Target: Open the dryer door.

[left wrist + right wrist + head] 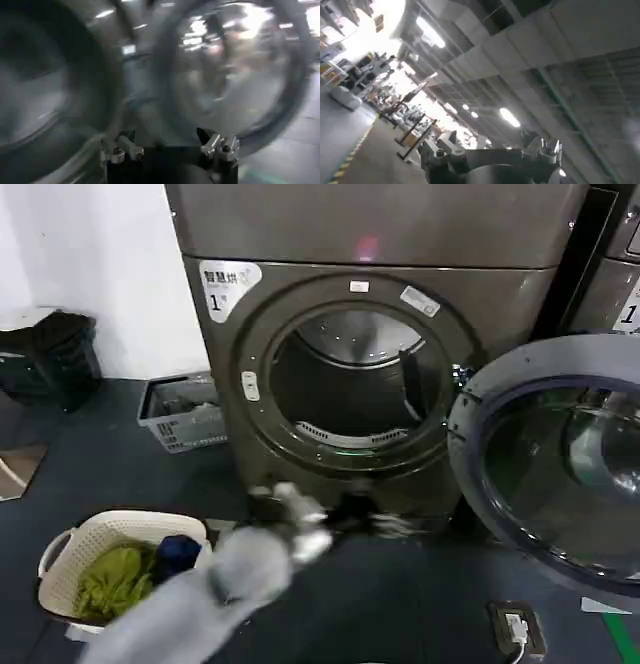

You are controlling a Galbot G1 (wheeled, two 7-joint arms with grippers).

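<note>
The dryer door point(560, 474) stands wide open, swung out to the right of the machine, its grey inner face and domed glass toward me. The round drum opening point(350, 379) is uncovered. My left arm reaches in low from the bottom left, blurred by motion. Its left gripper point(375, 522) is in front of the dryer's base, below the opening. In the left wrist view the left gripper point(170, 147) is open with nothing between its fingers, facing the opening point(35, 85) and the door point(235, 75). My right gripper point(492, 150) is open and points up at a ceiling.
A white laundry basket point(60, 559) with green and blue clothes sits on the floor at lower left. A grey crate point(185, 414) stands left of the dryer, a black bin point(50, 354) farther left. A neighbouring machine point(615, 284) stands at right, a floor socket point(515, 626) below the door.
</note>
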